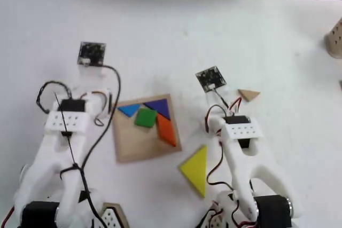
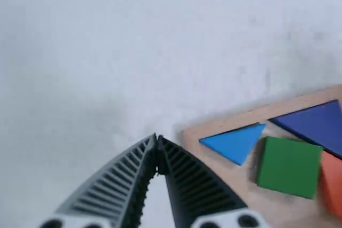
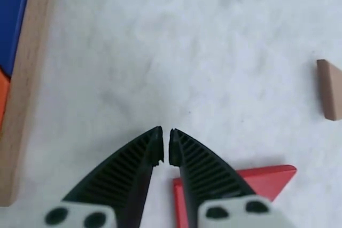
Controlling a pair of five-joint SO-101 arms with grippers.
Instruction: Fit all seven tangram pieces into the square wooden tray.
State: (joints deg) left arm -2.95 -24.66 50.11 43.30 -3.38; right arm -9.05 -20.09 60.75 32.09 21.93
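The square wooden tray (image 1: 128, 145) lies between the two arms. It holds a light blue triangle (image 1: 130, 110), a green square (image 1: 145, 117), a dark blue triangle (image 1: 158, 107) and an orange piece (image 1: 166, 130). A yellow triangle (image 1: 196, 169) lies on the table just off the tray's near right corner. A small wooden triangle (image 1: 248, 95) lies beyond the right arm. A red triangle (image 3: 256, 182) sits partly under my right gripper (image 3: 165, 145), which is shut on nothing. My left gripper (image 2: 156, 153) is shut and empty, over bare table beside the tray's corner (image 2: 192, 132).
A light wooden piece (image 1: 118, 214) pokes out by the left arm's base at the near edge. A wooden object with holes (image 1: 334, 38) stands at the far right edge. The white table stretches bare behind the tray.
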